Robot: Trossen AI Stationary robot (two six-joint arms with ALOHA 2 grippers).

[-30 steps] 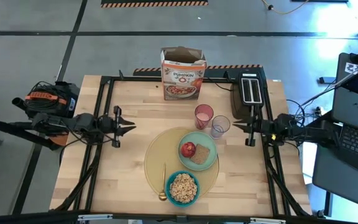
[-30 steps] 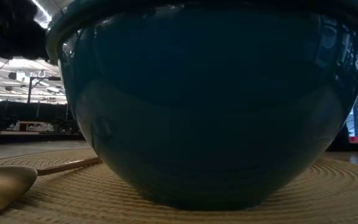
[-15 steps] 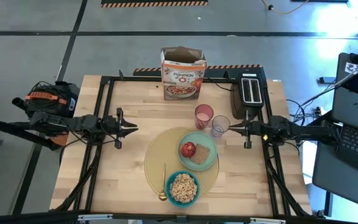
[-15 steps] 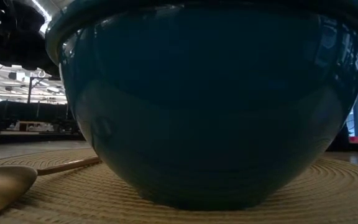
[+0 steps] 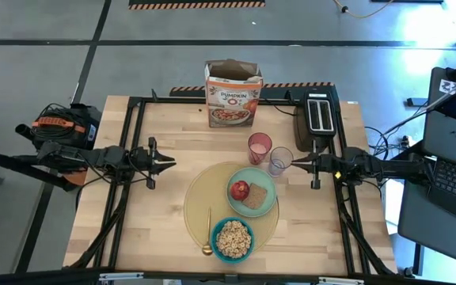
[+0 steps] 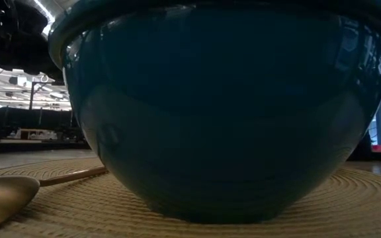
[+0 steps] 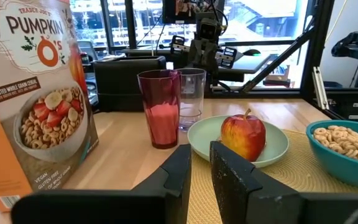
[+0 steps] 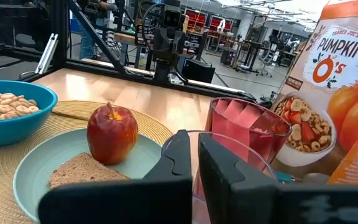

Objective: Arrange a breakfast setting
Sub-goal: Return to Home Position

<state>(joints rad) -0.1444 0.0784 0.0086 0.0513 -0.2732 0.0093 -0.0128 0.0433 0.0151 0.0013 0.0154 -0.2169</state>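
The round yellow placemat (image 5: 200,198) lies at the table's middle. On it stand the pale green plate (image 5: 266,184) with the red apple (image 5: 240,189) and brown toast (image 5: 255,197), and the blue bowl (image 5: 233,238) of cereal. The gold spoon (image 5: 207,237) lies left of the bowl. The pink cup (image 5: 259,147) and the clear mug (image 5: 280,161) stand on the wood behind the plate. My left gripper (image 5: 170,162) is slightly open and empty, left of the placemat. My right gripper (image 5: 293,161) is shut, right beside the mug (image 8: 229,155). My right gripper's shut fingertips stand level at the clear mug's right side (image 5: 289,161), coming from the table's right. I cannot tell whether they touch it.
A cereal box (image 5: 233,93) stands at the far edge and a black toaster (image 5: 317,119) at the far right. In the low view the bowl (image 6: 223,112) fills the picture, with the spoon's bowl (image 6: 5,198) at its left.
My right gripper has moved toward the table's left, up to the clear mug. My left gripper has hardly moved across the table. Both have kept still for the last half second.
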